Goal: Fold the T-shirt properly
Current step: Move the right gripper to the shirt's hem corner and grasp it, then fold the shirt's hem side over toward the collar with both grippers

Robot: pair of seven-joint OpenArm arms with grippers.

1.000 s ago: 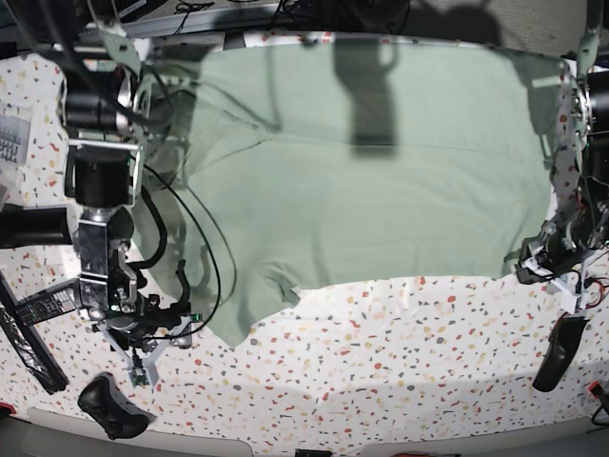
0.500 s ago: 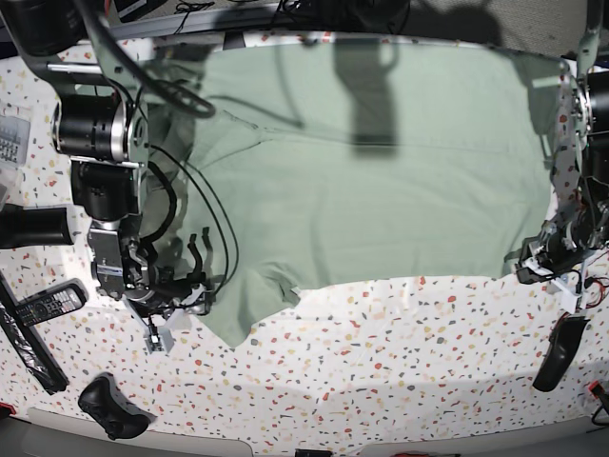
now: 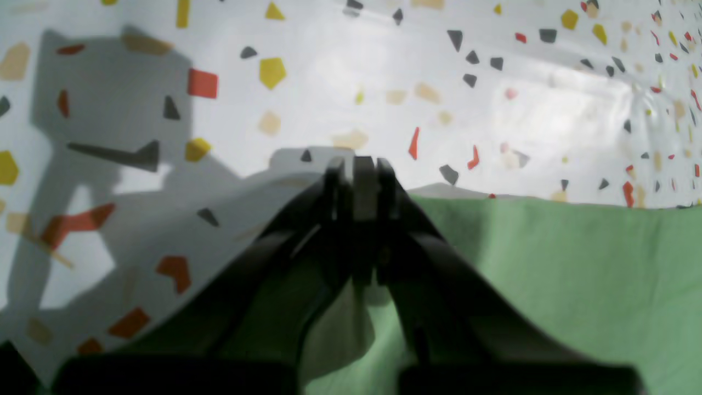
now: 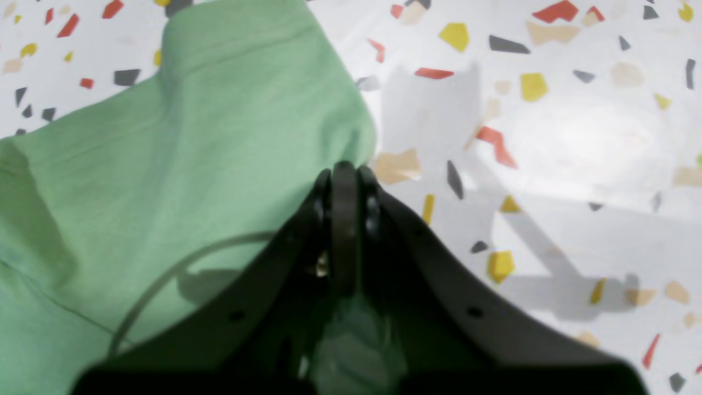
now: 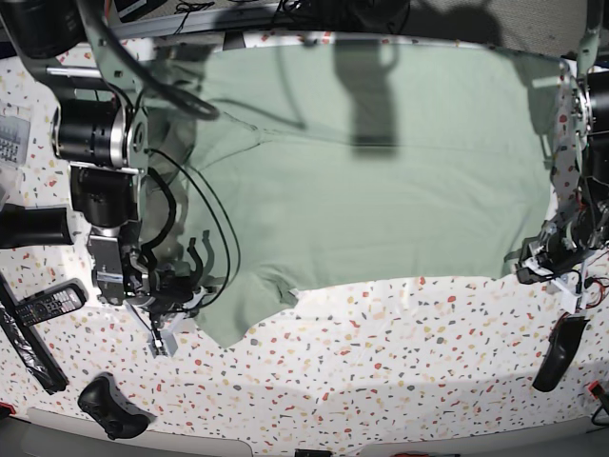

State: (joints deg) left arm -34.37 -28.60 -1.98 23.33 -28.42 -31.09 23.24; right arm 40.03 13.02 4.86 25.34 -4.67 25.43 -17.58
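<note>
The pale green T-shirt point(image 5: 381, 190) lies spread flat on the speckled table point(image 5: 400, 362), collar end toward the left. My right gripper point(image 5: 176, 303) is at the near-left sleeve. In the right wrist view its jaws are shut point(image 4: 344, 170) at the sleeve's edge, with green T-shirt cloth point(image 4: 192, 164) showing between the fingers behind the tips. My left gripper point(image 5: 533, 269) sits at the shirt's near-right corner. In the left wrist view it is shut point(image 3: 356, 167) on the T-shirt hem point(image 3: 576, 274), and the patterned table cover rises against it on the left.
A remote control point(image 5: 43, 307) and a black game controller point(image 5: 112, 405) lie near the front left. A black oblong object point(image 5: 557, 352) lies at the front right. Black cables point(image 5: 214, 248) from the right arm hang over the sleeve.
My right arm came down a little at the sleeve, and its jaws went from open to shut there. The left arm and the shirt's body stayed still.
</note>
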